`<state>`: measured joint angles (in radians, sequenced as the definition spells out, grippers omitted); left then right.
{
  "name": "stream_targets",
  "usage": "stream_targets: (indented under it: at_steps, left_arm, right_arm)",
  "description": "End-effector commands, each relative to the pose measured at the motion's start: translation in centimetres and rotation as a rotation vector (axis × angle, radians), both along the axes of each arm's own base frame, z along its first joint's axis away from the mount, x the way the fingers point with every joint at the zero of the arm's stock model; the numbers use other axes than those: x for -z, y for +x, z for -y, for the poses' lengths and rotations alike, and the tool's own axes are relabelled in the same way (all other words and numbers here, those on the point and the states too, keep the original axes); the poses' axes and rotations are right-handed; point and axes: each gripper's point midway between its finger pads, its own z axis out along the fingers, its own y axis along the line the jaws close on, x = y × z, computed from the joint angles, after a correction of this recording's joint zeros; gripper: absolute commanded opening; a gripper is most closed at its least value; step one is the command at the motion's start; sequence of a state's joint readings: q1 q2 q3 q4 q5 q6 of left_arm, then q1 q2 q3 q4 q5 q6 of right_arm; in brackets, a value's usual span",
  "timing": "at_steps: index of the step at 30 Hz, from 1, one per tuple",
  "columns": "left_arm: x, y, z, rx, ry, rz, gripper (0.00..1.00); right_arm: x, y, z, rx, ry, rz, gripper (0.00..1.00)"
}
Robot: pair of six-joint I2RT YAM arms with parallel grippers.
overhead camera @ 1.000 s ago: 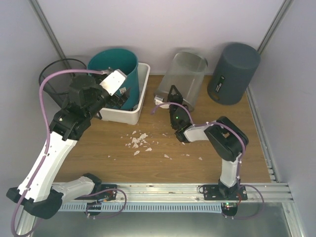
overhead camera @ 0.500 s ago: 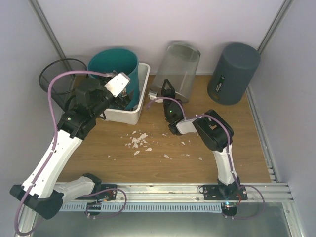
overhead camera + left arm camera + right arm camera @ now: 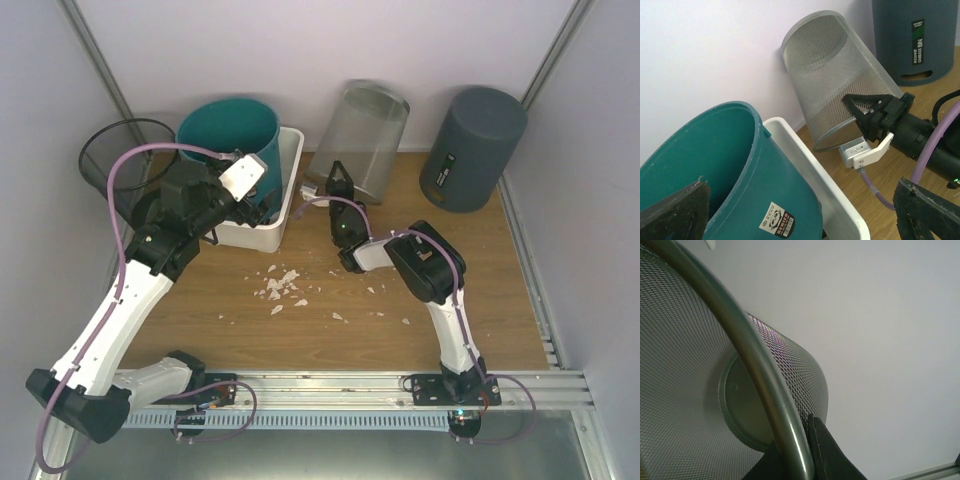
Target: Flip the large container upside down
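The large container is a silver mesh bin (image 3: pixel 365 140), tilted with its closed end up near the back wall and its open mouth facing down toward the table. My right gripper (image 3: pixel 338 187) is shut on the lower rim of that bin (image 3: pixel 755 365), one finger inside and one outside. In the left wrist view the bin (image 3: pixel 835 80) leans over the right gripper (image 3: pixel 866 106). My left gripper (image 3: pixel 250 207) stands open beside the teal bucket (image 3: pixel 228 130), holding nothing; its fingers (image 3: pixel 675 212) frame that bucket's side.
The teal bucket (image 3: pixel 730 165) sits tilted in a white tub (image 3: pixel 290 170). A black mesh bin (image 3: pixel 115 160) stands at the back left, a dark grey bin (image 3: pixel 475 145) at the back right. White crumbs (image 3: pixel 280 290) lie on the wooden table.
The right gripper has carried the bin's rim left and back, raising the bin steeper toward the wall. The left arm has shifted slightly toward the tub.
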<state>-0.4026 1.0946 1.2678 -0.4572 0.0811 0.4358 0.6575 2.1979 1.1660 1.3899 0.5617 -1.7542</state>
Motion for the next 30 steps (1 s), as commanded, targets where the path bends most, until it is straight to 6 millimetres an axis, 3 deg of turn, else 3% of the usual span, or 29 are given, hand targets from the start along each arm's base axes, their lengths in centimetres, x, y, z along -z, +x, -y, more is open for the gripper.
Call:
stream_targets:
  at_steps: [1,11,16,28,30]
  left_arm:
    - [-1.5,-0.3,0.3,0.025,-0.055,0.047,0.99]
    - [-1.1,-0.8,0.1,0.03,-0.05,0.041,0.99]
    - [-0.8,-0.9,0.1,0.037,-0.049,0.035,0.99]
    - [-0.3,-1.0,0.4,0.053,-0.058,0.017,0.99]
    - [-0.1,-1.0,0.3,0.051,-0.057,0.015,0.99]
  right_arm:
    - [-4.4,-4.2,3.6,0.058,0.272,0.288,0.03]
    - [-2.1,-4.5,2.6,0.072,0.295,0.232,0.1]
    - [-1.2,-4.8,2.5,0.075,0.299,0.207,0.31]
    - [0.7,-5.0,3.2,0.096,0.32,0.158,0.34]
    - [1.3,-5.0,3.5,0.103,0.328,0.146,0.41]
